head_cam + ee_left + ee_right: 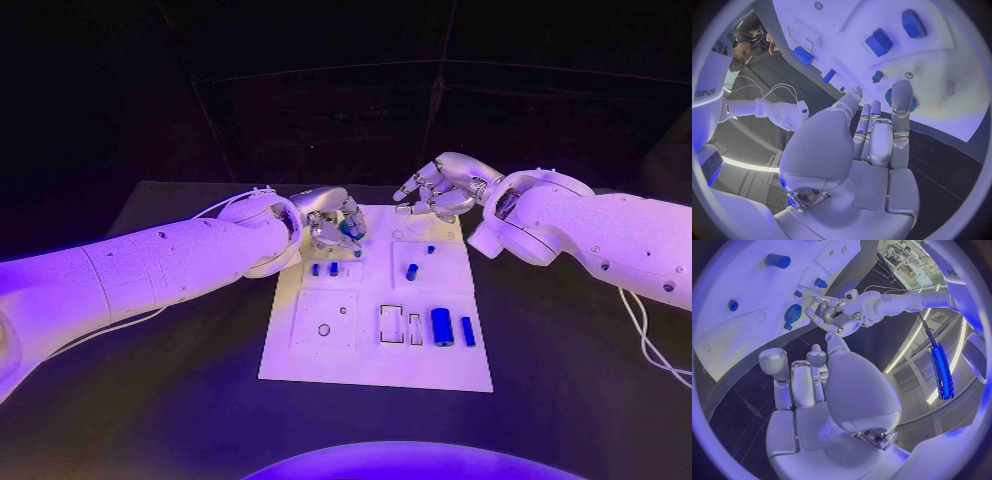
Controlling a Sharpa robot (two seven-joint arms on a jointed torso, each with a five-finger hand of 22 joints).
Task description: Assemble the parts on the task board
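Note:
The white task board [372,350] lies in the middle of the table. My left hand [335,222] hangs over its far left corner with fingers bent down and close together. One fingertip [902,95] lies in front of a round blue part [912,104]; contact cannot be told. The same round part [793,313] sits beside the left hand [839,315] in the right wrist view. My right hand [444,190] hovers above the board's far right edge, fingers [798,385] loosely spread and holding nothing. Two small blue parts [323,268] stand just before the left hand.
More blue parts sit on the board: a small peg [411,271], a dot [430,249], a thick cylinder [441,327] and a thin bar [467,331] at the right. White frames [392,323] and a recessed plate [323,330] lie toward the near side. Dark table [173,400] surrounds the board.

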